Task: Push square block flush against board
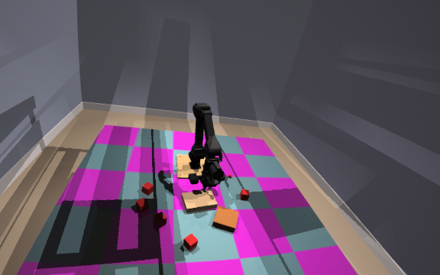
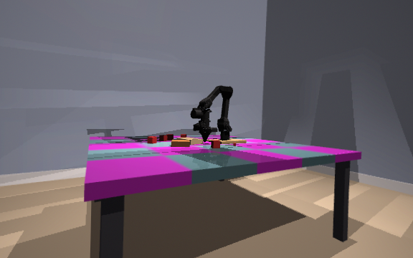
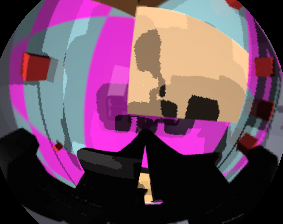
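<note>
Closed pincer at board's far edge.

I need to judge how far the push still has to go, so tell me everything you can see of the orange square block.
The orange square block is a flat, low slab with a plain matte orange top and darker sides. It lies flat on the checkered table, turned at an angle to the light tan board. One corner points toward the board's near right corner, close to it or just meeting it; no whole side touches. The hand, shut and holding nothing, is at the board's far side, away from the block.
</note>
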Controlling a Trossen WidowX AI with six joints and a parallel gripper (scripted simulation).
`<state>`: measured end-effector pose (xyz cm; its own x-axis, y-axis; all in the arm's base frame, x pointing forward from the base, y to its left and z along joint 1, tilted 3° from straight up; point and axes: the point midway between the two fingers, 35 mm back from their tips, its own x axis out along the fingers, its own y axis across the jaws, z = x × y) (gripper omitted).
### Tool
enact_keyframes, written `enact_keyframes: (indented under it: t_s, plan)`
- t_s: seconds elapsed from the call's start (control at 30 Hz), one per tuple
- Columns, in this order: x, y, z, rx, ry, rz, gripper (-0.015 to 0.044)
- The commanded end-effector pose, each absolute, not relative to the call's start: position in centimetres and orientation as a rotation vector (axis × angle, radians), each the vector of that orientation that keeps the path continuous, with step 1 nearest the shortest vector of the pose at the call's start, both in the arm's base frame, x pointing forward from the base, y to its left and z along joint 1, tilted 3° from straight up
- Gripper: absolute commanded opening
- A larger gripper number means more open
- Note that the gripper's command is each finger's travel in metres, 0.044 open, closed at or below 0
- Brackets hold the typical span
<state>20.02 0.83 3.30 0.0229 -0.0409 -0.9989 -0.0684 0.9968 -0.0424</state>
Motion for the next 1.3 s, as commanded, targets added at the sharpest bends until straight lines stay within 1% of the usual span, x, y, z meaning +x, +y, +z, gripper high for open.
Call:
enact_keyframes:
  t_s: [0.0,1.27]
  plan:
    - [20.3,0.8,3.2,-0.087,1.537,0.018,0.0000]
    - [22.9,0.9,3.5,-0.087,1.535,0.018,0.0000]
